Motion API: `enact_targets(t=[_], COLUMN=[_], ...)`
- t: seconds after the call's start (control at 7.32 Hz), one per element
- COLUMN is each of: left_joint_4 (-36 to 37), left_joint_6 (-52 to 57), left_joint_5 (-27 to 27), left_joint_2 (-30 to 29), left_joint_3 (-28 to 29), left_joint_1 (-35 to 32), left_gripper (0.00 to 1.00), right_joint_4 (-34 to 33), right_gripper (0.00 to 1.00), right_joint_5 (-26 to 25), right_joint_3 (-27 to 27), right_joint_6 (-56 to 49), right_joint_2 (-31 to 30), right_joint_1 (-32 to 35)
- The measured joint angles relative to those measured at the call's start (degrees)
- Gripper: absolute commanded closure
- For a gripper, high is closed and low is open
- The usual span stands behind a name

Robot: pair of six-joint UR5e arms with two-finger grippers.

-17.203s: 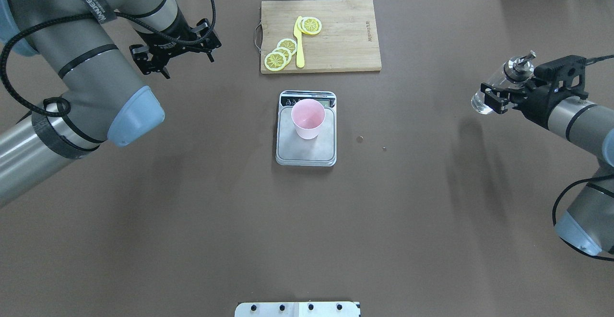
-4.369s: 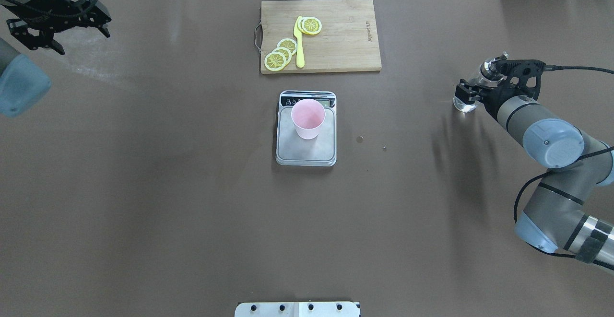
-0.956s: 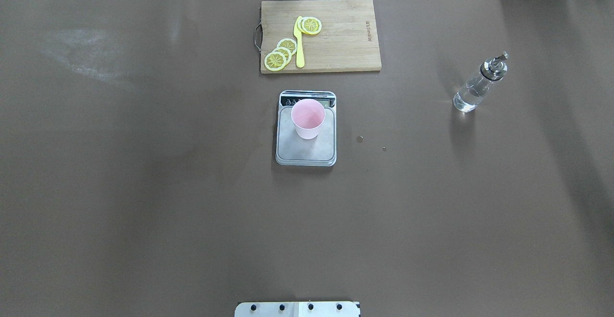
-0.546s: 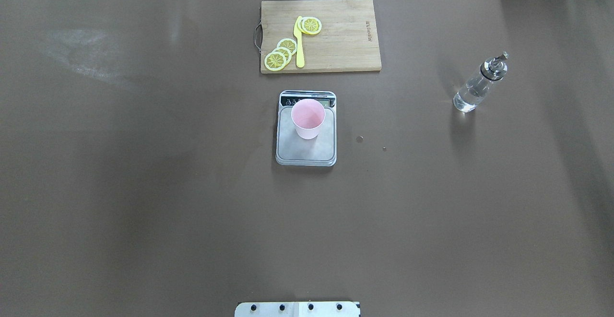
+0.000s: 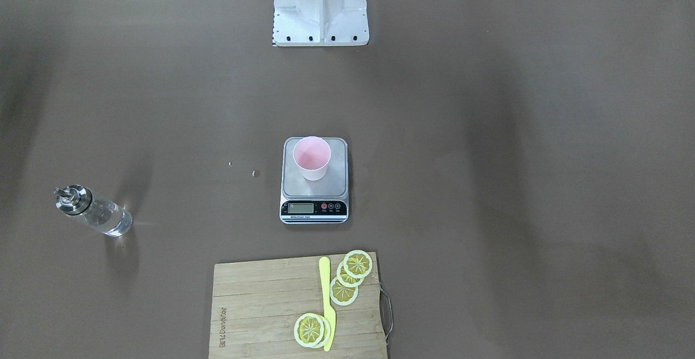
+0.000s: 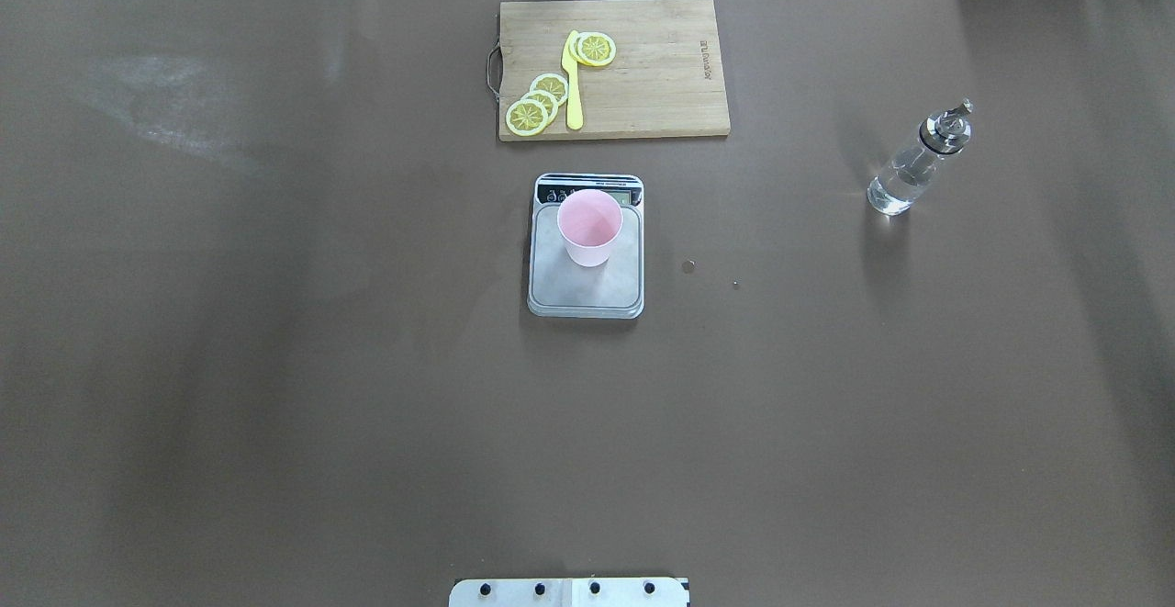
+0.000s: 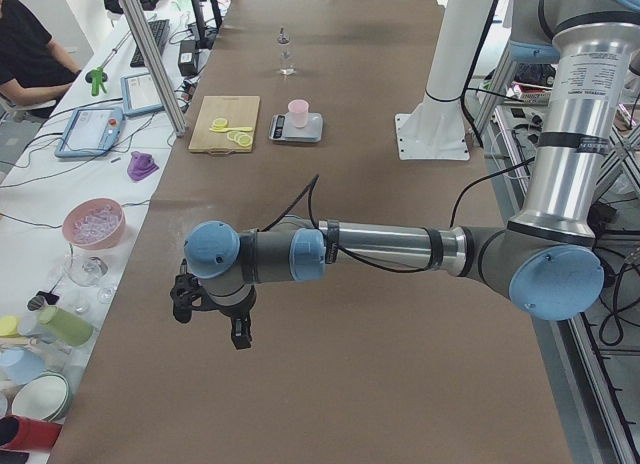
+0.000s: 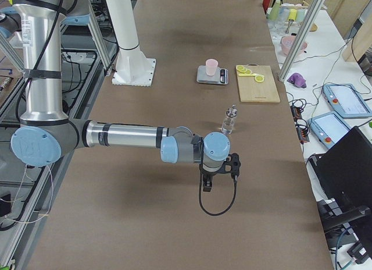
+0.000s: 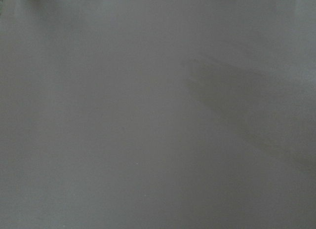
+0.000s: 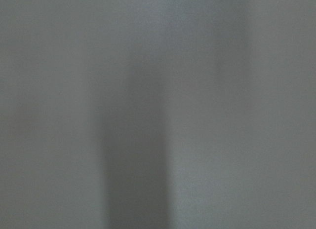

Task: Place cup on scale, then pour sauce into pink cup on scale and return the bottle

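Brown matte table covering (image 6: 275, 387) fills pretty much every view, so that's the stage. The big grey left arm (image 7: 380, 249) and right arm (image 8: 122, 135) stretch high over bare table out at the two ends, well apart from the props, I'd guess to keep the middle free. The left gripper (image 7: 212, 326) and right gripper (image 8: 220, 178) only show in the side cams, and the jaws of both are wide apart.

Next down, a bamboo cutting board (image 6: 661, 84) sits at the far edge with yellow lemon slices (image 6: 528, 117) and a yellow plastic knife (image 6: 574, 102) on it. Just nearer than that, dead centre, is the small silver kitchen scale (image 6: 587, 290). The pale pink plastic cup (image 6: 589, 226) stands upright on the far half of its platform.

The clear glass bottle (image 6: 909, 171) with its metal spout stands alone on the right, well apart from the scale, with colourless sauce (image 6: 892, 192) visible inside. To me the return step looks finished. I can't make out whether the cup has anything in it.
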Motion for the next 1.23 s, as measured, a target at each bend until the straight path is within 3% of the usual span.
enact_targets(t=[0.82, 1.23], left_joint_4=[-0.3, -0.3], left_joint_6=[0.3, 0.3], left_joint_5=[5.2, 6.1], left_joint_2=[1.4, 1.6], left_joint_3=[-1.5, -1.3], left_joint_1=[2.6, 2.7], left_gripper=[0.02, 0.02], right_joint_4=[-0.4, -5.4], right_gripper=[0.00, 0.00], right_joint_5=[-1.7, -3.2], right_joint_3=[4.6, 9.6], right_joint_6=[-0.2, -0.3], right_joint_2=[-3.7, -4.3], right_joint_1=[1.7, 1.9])
